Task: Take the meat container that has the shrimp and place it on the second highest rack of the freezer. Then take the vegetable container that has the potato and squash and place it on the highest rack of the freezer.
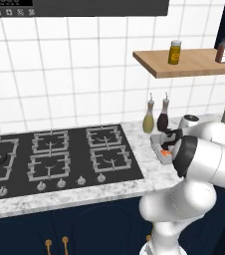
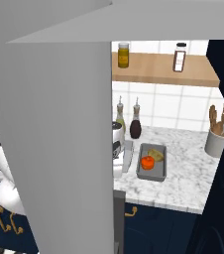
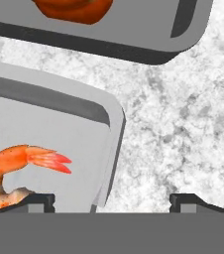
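Shrimp [image 3: 15, 171] lies in its grey tray [image 3: 59, 134] on the marble counter [image 3: 183, 124] — my hand [image 3: 111, 201] hangs wide open, fingertips straddling the tray's rim, gripping nothing.

The shrimp [image 3: 15, 171], orange and curled, lies in a grey tray [image 3: 59, 144] on the marble counter. Just beside it, another tray [image 2: 151, 163] holds a red-orange squash [image 2: 147, 161] and what seems a tan potato [image 2: 157, 154].

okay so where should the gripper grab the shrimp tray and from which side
Grip the meat container by its thin raised side wall, coming straight down from above. The gripper already straddles that rim near a corner, one fingertip inside by the shrimp, one over the marble counter. The flat floor offers no hold.
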Available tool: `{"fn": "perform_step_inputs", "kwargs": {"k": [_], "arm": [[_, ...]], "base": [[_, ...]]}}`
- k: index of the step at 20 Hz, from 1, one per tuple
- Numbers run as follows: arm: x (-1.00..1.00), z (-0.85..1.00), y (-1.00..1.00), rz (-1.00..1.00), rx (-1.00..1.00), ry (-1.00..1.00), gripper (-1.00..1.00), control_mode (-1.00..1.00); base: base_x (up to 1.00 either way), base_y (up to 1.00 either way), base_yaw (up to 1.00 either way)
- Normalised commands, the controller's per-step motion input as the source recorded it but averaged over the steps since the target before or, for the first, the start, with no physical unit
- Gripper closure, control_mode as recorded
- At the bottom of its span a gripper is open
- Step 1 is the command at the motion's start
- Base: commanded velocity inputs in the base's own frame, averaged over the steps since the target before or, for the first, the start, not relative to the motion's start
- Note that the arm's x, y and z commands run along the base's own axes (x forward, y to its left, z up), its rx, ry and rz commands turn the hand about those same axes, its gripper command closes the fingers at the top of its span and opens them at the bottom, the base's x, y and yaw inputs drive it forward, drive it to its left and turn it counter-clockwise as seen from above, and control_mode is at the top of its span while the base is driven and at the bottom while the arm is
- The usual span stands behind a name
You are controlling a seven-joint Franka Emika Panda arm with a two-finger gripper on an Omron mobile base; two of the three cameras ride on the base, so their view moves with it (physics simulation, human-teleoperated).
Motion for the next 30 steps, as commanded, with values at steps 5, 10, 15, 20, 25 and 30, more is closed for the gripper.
{"fn": "perform_step_inputs", "kwargs": {"k": [5,10,15,20,25,30], "arm": [[0.0,0.0,0.0,0.0,0.0,0.0,1.0,-1.0],[-0.31,0.4,0.01,0.0,0.0,-0.08,1.0,-1.0],[-0.51,0.93,0.0,0.0,0.0,-0.16,1.0,-1.0],[-0.16,0.9,0.12,-0.08,0.0,-0.02,1.0,-1.0],[-0.18,0.58,0.51,-0.28,0.0,-0.03,1.0,-1.0],[-0.5,0.76,0.22,-0.06,0.01,-0.01,1.0,-1.0]], "base": [[0.0,0.0,0.0],[0.0,0.0,0.0],[0.0,0.0,0.0],[0.0,0.0,0.0],[0.0,0.0,0.0],[0.0,0.0,0.0]]}}
